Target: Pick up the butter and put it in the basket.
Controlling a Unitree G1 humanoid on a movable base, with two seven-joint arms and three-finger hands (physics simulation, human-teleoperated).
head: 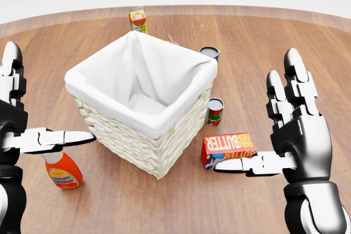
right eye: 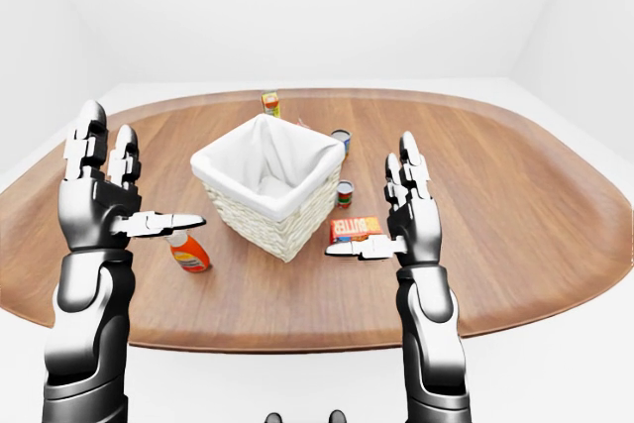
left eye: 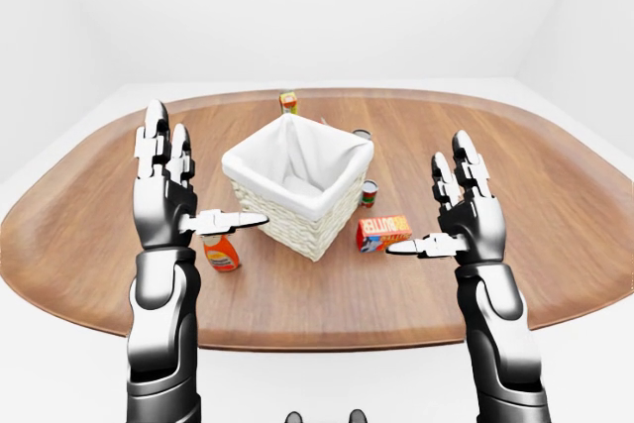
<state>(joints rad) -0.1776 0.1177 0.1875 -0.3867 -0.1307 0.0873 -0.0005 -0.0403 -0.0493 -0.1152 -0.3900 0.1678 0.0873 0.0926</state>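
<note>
The butter point(head: 229, 147) is a red and orange box lying flat on the wooden table point(head: 285, 36), just right of the basket. The basket point(head: 129, 144) is white wicker with a white cloth liner and stands empty at the middle of the head view. My right hand point(head: 274, 135) is open, fingers up, with its thumb tip just in front of the butter box's lower edge. Whether it touches the box I cannot tell. My left hand point(head: 27, 124) is open at the left edge, thumb pointing toward the basket, holding nothing.
An orange ketchup bottle point(head: 63, 171) lies under my left thumb, left of the basket. A small red can point(head: 215, 110) stands behind the butter, just right of the basket. A blue can point(head: 209, 53) and a juice carton point(head: 138, 19) stand beyond the basket.
</note>
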